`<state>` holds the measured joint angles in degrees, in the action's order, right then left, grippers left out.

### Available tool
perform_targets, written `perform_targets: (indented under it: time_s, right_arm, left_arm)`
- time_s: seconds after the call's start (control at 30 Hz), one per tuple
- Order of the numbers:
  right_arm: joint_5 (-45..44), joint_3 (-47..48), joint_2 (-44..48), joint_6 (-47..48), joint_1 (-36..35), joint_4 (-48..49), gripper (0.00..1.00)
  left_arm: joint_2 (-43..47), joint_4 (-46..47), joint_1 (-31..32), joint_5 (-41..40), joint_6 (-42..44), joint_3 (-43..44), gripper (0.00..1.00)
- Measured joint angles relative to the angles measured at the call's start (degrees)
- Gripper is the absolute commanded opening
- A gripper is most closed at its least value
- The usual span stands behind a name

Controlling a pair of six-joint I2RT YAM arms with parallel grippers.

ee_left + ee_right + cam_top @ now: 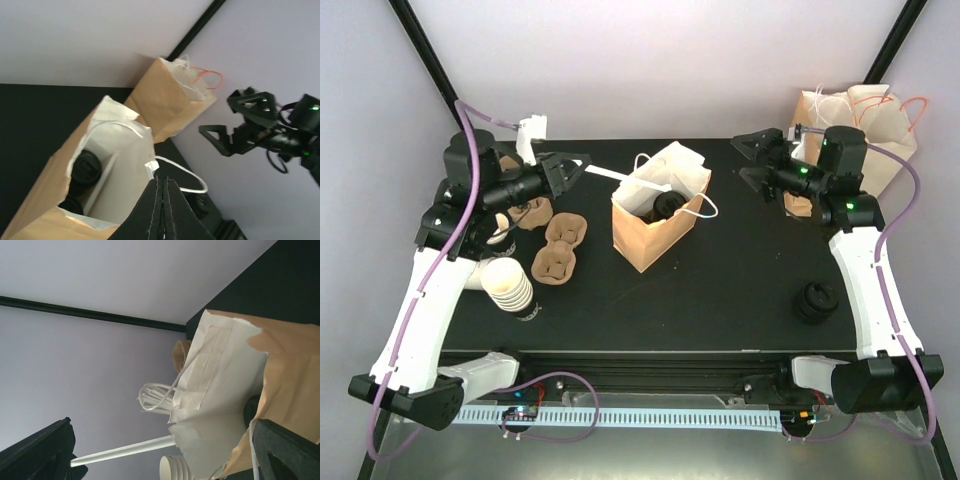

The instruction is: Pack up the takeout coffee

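We take the black table [720,290] first. A brown paper bag [650,235] stands open at its middle. In the left wrist view two packed cups [85,167] with black lids sit inside it.

The left pincer [582,167] is together, clamped on a white straw [610,174]. It holds the straw out toward the bag, whose mouth stands wide. The right pincer [740,158] stands apart and empty, hovering just right of the bag toward the back of the table.

One coffee [816,302] stands alone on the table at the near right, beside the right forearm. It lies well apart from the right pincer, nearer to us and further right, and the bag lies between it and the left pincer.

We judge the step to be bringing the straw to the open bag. The next move calls for the left pincer to bring the straw over to the bag's mouth. The left grip should hold.
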<state>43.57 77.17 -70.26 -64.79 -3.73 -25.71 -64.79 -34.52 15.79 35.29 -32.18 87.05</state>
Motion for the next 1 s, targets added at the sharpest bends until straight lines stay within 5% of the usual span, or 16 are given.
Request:
perform_targets:
  time_s: [0.37, 0.73, 0.8, 0.93, 1.0]
  right_arm:
    - [-1.1, 4.2, -3.5, 4.6, 0.4, -2.0, 1.00]
    - [-1.5, 4.2, -4.5, 5.3, 0.4, -2.1, 1.00]
    - [-1.8, 4.2, -4.7, 5.9, 0.4, -2.6, 1.00]
    - [-3.2, 4.5, -5.1, 8.1, 0.4, -4.8, 1.00]
    - [-4.2, 4.8, -5.4, 9.4, 0.4, -6.0, 1.00]
  left_arm:
    - [-3.2, -0.1, 9.2, -17.1, 7.7, -2.1, 0.01]
    - [-12.0, -4.3, 14.5, -18.8, 15.4, 0.9, 0.03]
    - [-13.8, -6.3, 16.2, -18.7, 17.3, 2.6, 0.19]
    - [-16.1, -9.3, 19.5, -17.6, 21.2, 4.4, 0.97]
    - [-17.1, -11.6, 20.7, -17.6, 22.2, 5.4, 0.99]
